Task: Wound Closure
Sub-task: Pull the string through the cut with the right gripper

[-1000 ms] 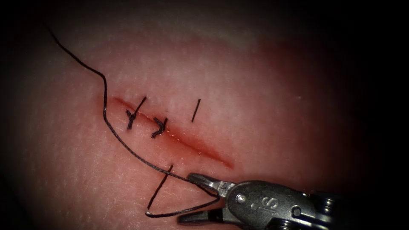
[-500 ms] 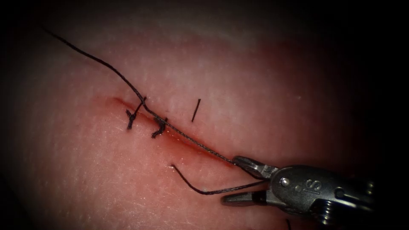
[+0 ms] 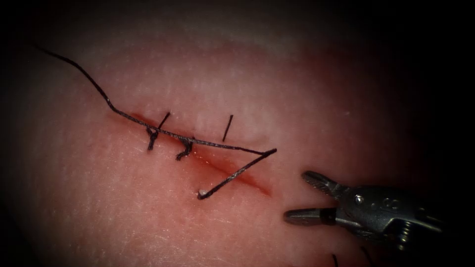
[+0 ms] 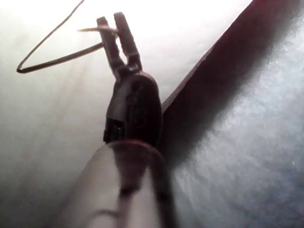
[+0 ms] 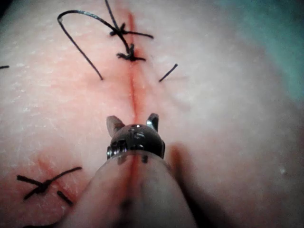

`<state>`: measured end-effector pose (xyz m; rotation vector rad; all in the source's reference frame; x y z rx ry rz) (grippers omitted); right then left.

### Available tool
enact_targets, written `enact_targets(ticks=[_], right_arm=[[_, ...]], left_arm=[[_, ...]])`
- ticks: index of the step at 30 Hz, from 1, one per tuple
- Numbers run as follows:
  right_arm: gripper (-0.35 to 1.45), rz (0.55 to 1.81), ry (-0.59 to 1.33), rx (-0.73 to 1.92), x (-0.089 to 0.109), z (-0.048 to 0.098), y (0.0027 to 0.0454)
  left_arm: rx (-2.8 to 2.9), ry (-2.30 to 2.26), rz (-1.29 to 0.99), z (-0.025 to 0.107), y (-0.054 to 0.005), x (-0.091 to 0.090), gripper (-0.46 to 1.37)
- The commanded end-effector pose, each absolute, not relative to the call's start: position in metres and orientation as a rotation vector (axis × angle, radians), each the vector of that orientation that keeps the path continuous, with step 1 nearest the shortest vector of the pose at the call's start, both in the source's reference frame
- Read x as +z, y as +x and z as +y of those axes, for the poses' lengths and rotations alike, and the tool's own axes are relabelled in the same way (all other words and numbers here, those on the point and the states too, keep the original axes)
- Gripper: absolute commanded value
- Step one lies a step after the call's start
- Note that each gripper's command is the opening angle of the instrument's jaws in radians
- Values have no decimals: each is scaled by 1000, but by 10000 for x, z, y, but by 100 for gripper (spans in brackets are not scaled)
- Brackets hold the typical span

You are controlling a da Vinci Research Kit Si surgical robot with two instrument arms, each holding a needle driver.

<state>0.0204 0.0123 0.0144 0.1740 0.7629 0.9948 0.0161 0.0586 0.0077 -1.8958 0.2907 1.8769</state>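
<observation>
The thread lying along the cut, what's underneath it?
Under the thread lie the cut and two knotted stitches. The red fluid shows beside it. The cut's depth is hidden. The right tool is open, holding nothing.

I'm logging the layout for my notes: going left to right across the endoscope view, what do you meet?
Thread entering from the left → first knot → second knot → short stitch above the cut → thread's sharp bend → right hand, jaws open, holding nothing.
</observation>
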Motion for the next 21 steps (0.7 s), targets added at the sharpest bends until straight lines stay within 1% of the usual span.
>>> enact_targets(ticks=[1, 4, 6, 13, 15, 21], right_arm=[[115, 760, 184, 1033, 145, 123, 209], [110, 755, 193, 1088, 152, 126, 215], [106, 754, 199, 1113, 157, 128, 216], [107, 752, 209, 1174, 173, 140, 221], [102, 757, 208, 1197, 179, 145, 223], [110, 778, 207, 1258, 192, 154, 231]], left_arm=[[1864, -1931, 256, 583, 153, 77, -35], [1868, -1956, 187, 572, 134, 73, -35], [1855, -1966, 100, 562, 118, 69, -35], [1807, -2027, -80, 536, 76, 50, -35], [1777, -2044, -127, 529, 63, 46, -35], [1754, -2076, -163, 511, 18, 40, -35]])
